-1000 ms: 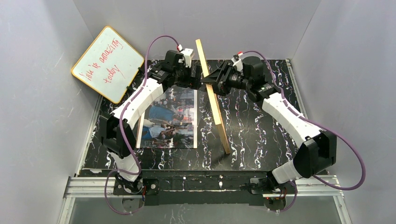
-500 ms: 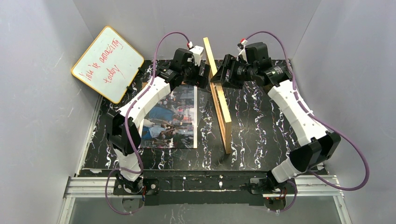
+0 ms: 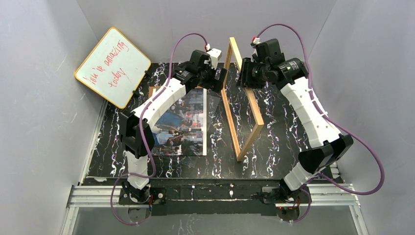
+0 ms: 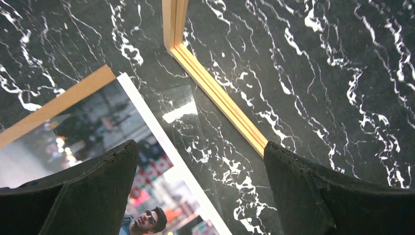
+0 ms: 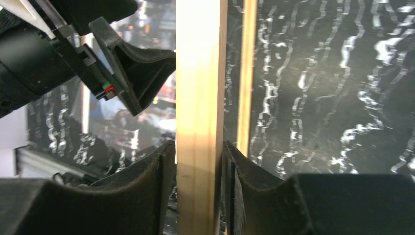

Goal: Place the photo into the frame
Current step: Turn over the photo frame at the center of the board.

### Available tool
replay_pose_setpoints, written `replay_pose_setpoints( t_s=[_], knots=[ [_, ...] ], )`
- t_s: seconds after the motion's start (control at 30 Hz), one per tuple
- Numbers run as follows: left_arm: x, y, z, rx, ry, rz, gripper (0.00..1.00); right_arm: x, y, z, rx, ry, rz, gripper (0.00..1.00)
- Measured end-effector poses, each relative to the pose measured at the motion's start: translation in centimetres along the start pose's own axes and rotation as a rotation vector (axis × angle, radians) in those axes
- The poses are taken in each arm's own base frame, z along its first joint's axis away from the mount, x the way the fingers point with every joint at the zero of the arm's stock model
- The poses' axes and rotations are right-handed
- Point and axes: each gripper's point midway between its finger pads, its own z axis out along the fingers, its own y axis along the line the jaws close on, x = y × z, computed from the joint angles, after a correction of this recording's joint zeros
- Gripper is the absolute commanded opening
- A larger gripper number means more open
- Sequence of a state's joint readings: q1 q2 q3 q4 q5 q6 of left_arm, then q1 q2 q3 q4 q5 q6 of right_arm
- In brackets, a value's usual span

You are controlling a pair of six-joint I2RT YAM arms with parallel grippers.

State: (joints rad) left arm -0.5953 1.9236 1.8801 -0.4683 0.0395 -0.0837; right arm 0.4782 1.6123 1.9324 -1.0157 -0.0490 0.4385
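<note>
Frame (image 5: 200,98) on edge: the right tool (image 5: 198,147) clamps both fingers on one light-wood rail and holds the frame raised and tilted. The opposite long rail rests on the black marbled tabletop (image 3: 284,142) below the tool. Just across the rail, the left tool (image 4: 200,147) hangs with its fingers spread wide, gripping nothing. Under that tool lies a corner of the photo (image 4: 98,127), picture side up. It lies flat on a brown backing board (image 4: 54,105) whose edge shows beyond the white border. The frame's lower rail runs just beside the photo, apart from it. Farther out past the left tool, a yellow-rimmed whiteboard (image 3: 112,66) with red writing sits against the wall.
</note>
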Motion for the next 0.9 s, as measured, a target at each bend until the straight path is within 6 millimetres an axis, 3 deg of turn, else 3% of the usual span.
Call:
replay_pose_setpoints(
  t_s=[0.07,0.17,0.3,0.43,0.67,0.8,0.9],
  knots=[
    [0.8,-0.1,0.5,0.0,0.026,0.004,0.98,-0.1,-1.0,-0.2,0.053,-0.009,-0.016,0.39],
    [2.0,0.0,1.1,0.0,0.066,0.013,0.98,0.0,-2.9,-0.4,0.144,-0.022,-0.047,0.2],
    [3.7,0.3,1.4,-0.006,0.115,0.032,0.98,0.3,-4.6,-0.8,0.217,-0.056,-0.056,0.07],
    [7.1,1.4,2.0,-0.041,0.198,0.076,0.98,0.5,-5.7,-1.6,0.256,-0.1,-0.042,0.01],
    [13.6,4.0,2.2,-0.13,0.363,0.165,0.98,0.8,-8.1,-3.9,0.272,-0.128,-0.007,0.01],
    [14.2,4.7,2.0,-0.138,0.384,0.154,0.98,0.3,-9.4,-5.3,0.219,-0.138,0.062,0.01],
    [14.1,5.3,1.8,-0.134,0.382,0.121,0.98,0.0,-8.9,-5.9,0.129,-0.143,0.112,0.01]
  ],
)
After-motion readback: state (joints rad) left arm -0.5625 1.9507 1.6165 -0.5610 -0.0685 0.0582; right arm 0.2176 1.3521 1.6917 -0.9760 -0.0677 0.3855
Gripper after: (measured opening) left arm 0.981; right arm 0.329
